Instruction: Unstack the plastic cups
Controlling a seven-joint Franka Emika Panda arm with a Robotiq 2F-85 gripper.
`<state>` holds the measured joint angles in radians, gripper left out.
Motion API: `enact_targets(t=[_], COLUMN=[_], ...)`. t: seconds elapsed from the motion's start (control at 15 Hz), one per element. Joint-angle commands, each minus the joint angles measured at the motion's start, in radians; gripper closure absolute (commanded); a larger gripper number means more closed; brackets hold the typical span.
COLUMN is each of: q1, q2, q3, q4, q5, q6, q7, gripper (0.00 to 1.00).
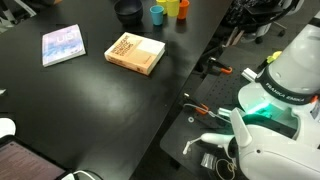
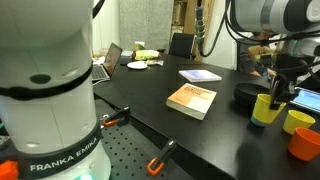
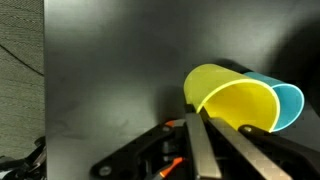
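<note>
A yellow-green cup [image 3: 238, 104] sits apart from a blue cup [image 3: 291, 104] in the wrist view. My gripper [image 3: 197, 113] is shut on the yellow-green cup's near rim, with the wall between the two fingers. In an exterior view the gripper [image 2: 276, 88] comes down from above onto the yellow-green cup at the far end of the black table. A separate yellow cup [image 2: 298, 121] and an orange cup [image 2: 306, 144] stand beside the blue cup. The blue cup and the orange cup [image 1: 183, 5] also show at the top edge of an exterior view; the gripper is out of frame there.
A dark round bowl [image 2: 247, 97] stands right next to the blue cup. A tan book [image 1: 135, 53] and a blue booklet [image 1: 62, 45] lie on the black table [image 1: 90, 100]. The robot base [image 2: 45, 110] and orange-handled clamps [image 2: 160, 158] are at the table edge.
</note>
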<state>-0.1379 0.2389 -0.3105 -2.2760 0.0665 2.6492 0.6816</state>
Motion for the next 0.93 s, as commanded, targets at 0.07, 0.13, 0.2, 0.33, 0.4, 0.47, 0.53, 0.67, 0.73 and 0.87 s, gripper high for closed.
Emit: enact_targets(t=[0.07, 0.13, 0.2, 0.33, 0.4, 0.47, 0.53, 0.67, 0.73, 0.87], q1=[-0.043, -0.049, -0.054, -0.067, -0.067, -0.073, -0.072, -0.076, -0.073, -0.06], q2=[0.04, 0.053, 0.067, 0.098, 0.12, 0.134, 0.151, 0.171, 0.171, 0.158], q3=[0.019, 0.025, 0.031, 0.048, 0.052, 0.062, 0.064, 0.073, 0.068, 0.053], q4=[-0.009, -0.003, 0.003, 0.015, 0.026, 0.034, 0.044, 0.06, 0.065, 0.067], q5=[0.085, 0.107, 0.13, 0.18, 0.194, 0.215, 0.225, 0.251, 0.256, 0.243], q6=[0.052, 0.053, 0.058, 0.077, 0.083, 0.083, 0.081, 0.077, 0.058, 0.048], q7=[-0.028, -0.034, -0.045, -0.074, -0.08, -0.099, -0.102, -0.119, -0.11, -0.099], gripper=[0.99, 0.99, 0.99, 0.97, 0.89, 0.68, 0.64, 0.59, 0.53, 0.37])
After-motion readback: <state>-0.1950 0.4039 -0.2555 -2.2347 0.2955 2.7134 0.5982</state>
